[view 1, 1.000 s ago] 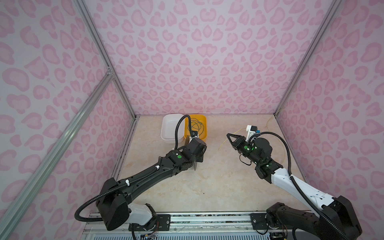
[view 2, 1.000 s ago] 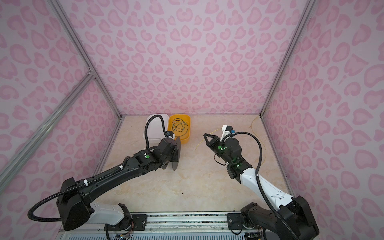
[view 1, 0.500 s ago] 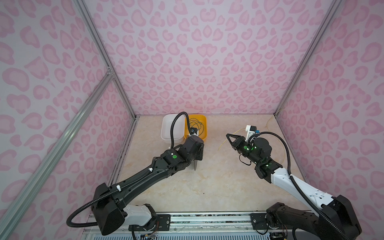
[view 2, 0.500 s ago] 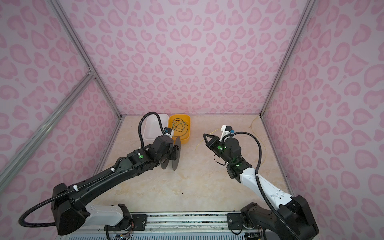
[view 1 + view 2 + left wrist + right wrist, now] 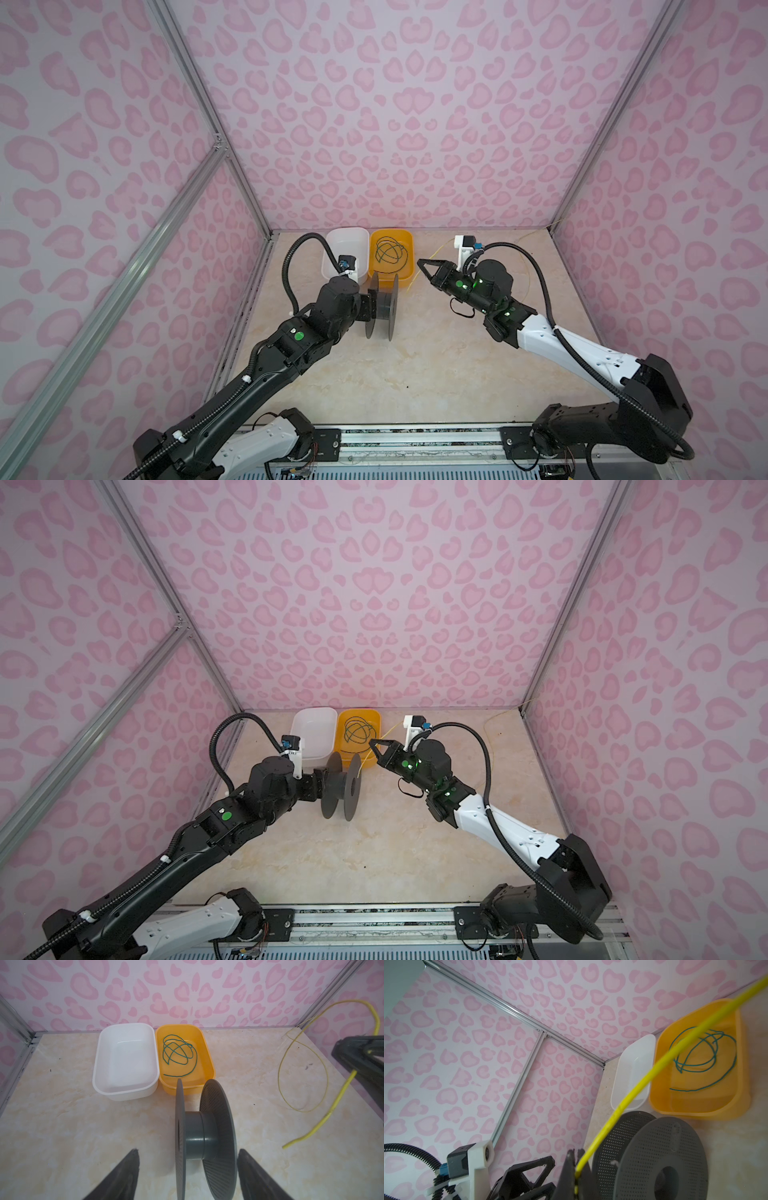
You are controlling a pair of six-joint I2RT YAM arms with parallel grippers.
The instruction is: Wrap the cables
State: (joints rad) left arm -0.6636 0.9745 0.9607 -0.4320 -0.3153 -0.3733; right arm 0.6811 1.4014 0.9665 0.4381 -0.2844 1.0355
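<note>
I read the left claw [image 5: 188,1151] as released: fingers [image 5: 126,1176] spread wide, with the grey spool [image 5: 197,1132] standing on its flange edges on the table [image 5: 415,374] in front of the claw. One finger lines up with the edge of a flange in view, and I can't tell if it touches. The right claw [image 5: 423,264] is clenched on the yellow cable [image 5: 634,1092], pinched at the very fingertips. A short free tail sticks out past that claw toward the spool, and the rest trails off behind it in a loose loop on the table toward the far corner. The green cable [image 5: 176,1051] is coiled loose in the orange bin [image 5: 209,1057], straight ahead of the left claw beyond the spool, well apart from both claws, held by neither. The white bin [image 5: 124,1093] sits just beside the orange one.
</note>
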